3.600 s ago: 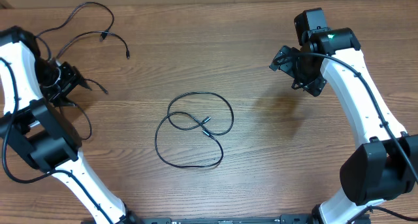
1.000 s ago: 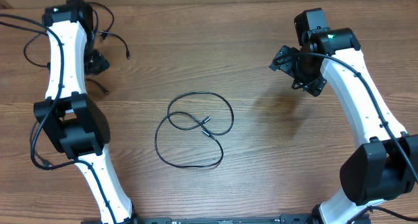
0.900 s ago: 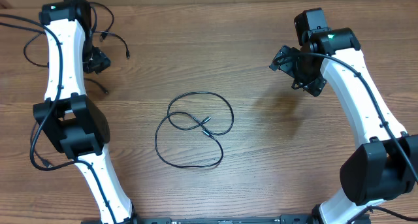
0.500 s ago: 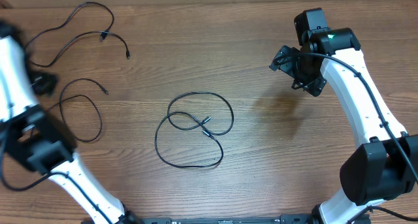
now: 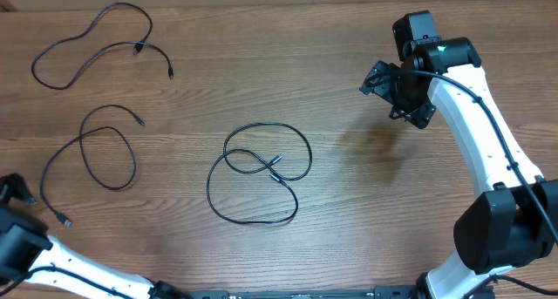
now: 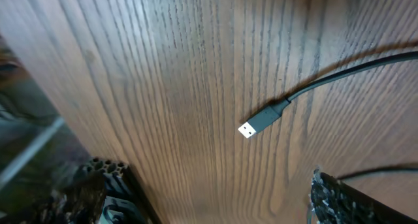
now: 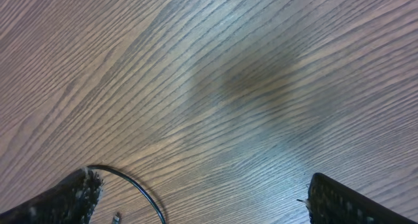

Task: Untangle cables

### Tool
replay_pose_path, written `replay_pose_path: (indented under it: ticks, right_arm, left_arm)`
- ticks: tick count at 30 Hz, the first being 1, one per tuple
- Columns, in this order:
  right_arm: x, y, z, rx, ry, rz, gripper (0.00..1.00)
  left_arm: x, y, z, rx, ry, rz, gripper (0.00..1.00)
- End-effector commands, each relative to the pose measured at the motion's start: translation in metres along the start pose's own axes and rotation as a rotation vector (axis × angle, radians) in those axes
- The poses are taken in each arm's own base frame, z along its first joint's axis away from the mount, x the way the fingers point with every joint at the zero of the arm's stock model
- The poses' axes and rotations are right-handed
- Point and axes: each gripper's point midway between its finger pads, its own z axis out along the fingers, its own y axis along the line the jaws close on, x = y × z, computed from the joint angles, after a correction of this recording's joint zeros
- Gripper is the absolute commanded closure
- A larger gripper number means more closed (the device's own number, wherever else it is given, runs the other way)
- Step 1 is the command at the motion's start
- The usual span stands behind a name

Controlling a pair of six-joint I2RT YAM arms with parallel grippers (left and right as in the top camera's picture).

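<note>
Overhead: bright, even, diffuse light from above. Grain of the table (image 5: 349, 64) is crisp edge to edge, no glare. One soft dark shadow patch on the wood beside the right arm (image 5: 471, 116).

Left wrist: USB plug (image 6: 255, 124) sharp, with a faint shadow close against it. Fingers (image 6: 85, 198) of the left gripper (image 6: 209, 185) are blurred and dark in the bottom corners. Dim beyond the table edge at left.

Right wrist: grain sharp, with pale sheen bands and a diffuse shadow mid-frame. Fingers (image 7: 65, 201) of the right gripper (image 7: 202, 185) are out of focus.

Three thin black cables (image 5: 261, 125), lying apart, loosely looped, one central
</note>
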Motion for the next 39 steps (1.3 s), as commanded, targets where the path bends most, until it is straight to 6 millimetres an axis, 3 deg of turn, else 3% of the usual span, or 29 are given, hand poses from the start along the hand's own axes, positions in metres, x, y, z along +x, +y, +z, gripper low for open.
replay_pose_path:
  ticks: [1,8,14,17,22,26,27,34,39]
  right_arm:
    - [-0.001,-0.001,0.0,-0.001,0.0,-0.001,0.0]
    - [-0.001,-0.001,0.0,-0.001,0.0,-0.001,0.0]
    - [0.0,-0.001,0.0,-0.001,0.0,-0.002,0.0]
    - [0.0,-0.001,0.0,-0.001,0.0,-0.002,0.0]
    - [0.0,-0.001,0.0,-0.001,0.0,-0.002,0.0]
    - [-0.001,-0.001,0.0,-0.001,0.0,-0.001,0.0]
    - [0.0,-0.001,0.0,-0.001,0.0,-0.002,0.0]
    - [-0.001,-0.001,0.0,-0.001,0.0,-0.001,0.0]
    - [-0.001,-0.001,0.0,-0.001,0.0,-0.001,0.0]
  left_arm:
    - [0.013,-0.014,-0.011,0.133,0.04,0.088,0.0]
    - [0.014,-0.009,-0.042,0.18,-0.075,0.122,0.0]
    - [0.036,0.006,-0.086,0.262,-0.217,0.128,0.0]
    - [0.054,0.017,-0.094,0.322,-0.32,0.102,0.0]
    - [0.061,0.022,-0.076,0.394,-0.439,0.053,0.0]
    - [0.043,0.009,-0.06,0.422,-0.52,0.099,0.01]
    - [0.037,0.003,-0.049,0.414,-0.526,0.131,0.0]
    - [0.025,-0.008,0.008,0.348,-0.431,0.181,0.0]
    - [0.013,-0.025,0.03,0.337,-0.408,0.256,0.04]
